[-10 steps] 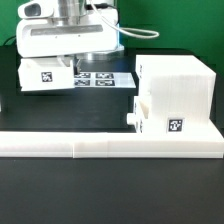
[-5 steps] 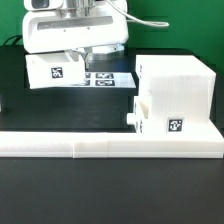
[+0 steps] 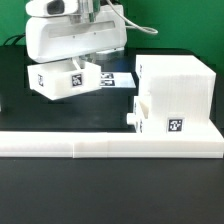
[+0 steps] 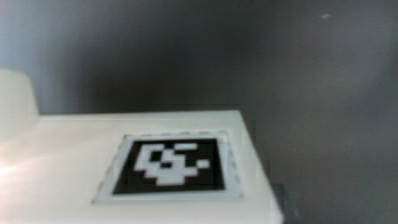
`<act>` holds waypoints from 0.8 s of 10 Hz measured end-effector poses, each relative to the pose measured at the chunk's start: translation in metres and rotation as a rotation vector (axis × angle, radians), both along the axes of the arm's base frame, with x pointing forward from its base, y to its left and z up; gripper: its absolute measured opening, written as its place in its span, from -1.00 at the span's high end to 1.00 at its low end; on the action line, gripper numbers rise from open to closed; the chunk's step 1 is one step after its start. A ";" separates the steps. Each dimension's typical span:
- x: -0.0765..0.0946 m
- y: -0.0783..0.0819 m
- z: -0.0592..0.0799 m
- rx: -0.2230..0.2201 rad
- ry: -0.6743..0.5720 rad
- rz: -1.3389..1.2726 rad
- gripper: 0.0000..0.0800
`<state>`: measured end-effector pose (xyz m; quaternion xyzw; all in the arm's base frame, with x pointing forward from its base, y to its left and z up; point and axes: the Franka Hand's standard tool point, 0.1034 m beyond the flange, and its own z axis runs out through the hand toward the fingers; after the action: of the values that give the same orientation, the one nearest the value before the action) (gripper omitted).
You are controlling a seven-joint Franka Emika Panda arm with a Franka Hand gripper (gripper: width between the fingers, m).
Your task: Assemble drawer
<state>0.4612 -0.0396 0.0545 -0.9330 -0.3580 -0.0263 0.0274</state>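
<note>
A black table (image 3: 110,190) was seen filling the exterior view, with a green wall behind it at 12 o'clock. A long, low white wall (image 3: 110,146) was laid across the table from 9 o'clock to 3 o'clock. A flat printed tag sheet (image 3: 120,79) was seen lying on the table near the centre, partly covered by the arm.

No brand or readable writing was visible. Only black-and-white square tags were shown: two on the raised small box (image 3: 68,79), one on the front of the large casing (image 3: 178,94) low at 3 o'clock, and several on the sheet.

The casing was placed against the low wall on the exterior view's right, with a second knobbed box (image 3: 141,116) set into its left side, its knob pointing toward 9 o'clock. The raised box was held tilted, clear of the table, at about 10 o'clock from the centre, well apart from the casing.

The gripper (image 3: 82,62) was mostly hidden by the arm's white body, so how wide it stood could not be told, though the box was evidently carried by it.

In the wrist view, the box's top (image 4: 125,150) and a tag were shown close and blurred against the dark table, a detail not offered by the exterior view; the casing and the low wall were shown only in the exterior view.
</note>
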 end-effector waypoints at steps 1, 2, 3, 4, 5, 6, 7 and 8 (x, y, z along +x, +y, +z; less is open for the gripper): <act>-0.001 -0.002 -0.001 -0.004 -0.006 0.055 0.89; -0.002 -0.003 -0.003 -0.008 -0.007 0.128 0.89; -0.003 -0.003 -0.003 -0.009 -0.010 0.182 0.89; -0.003 -0.003 -0.003 -0.012 -0.013 0.245 0.89; -0.003 -0.004 -0.005 -0.015 -0.015 0.325 0.89; 0.003 -0.003 -0.009 -0.015 -0.014 0.402 0.89; 0.013 -0.001 -0.005 -0.024 -0.011 0.478 0.89; 0.026 0.002 0.002 -0.039 -0.014 0.583 0.89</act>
<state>0.4871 -0.0381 0.0562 -0.7910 -0.6114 -0.0170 0.0133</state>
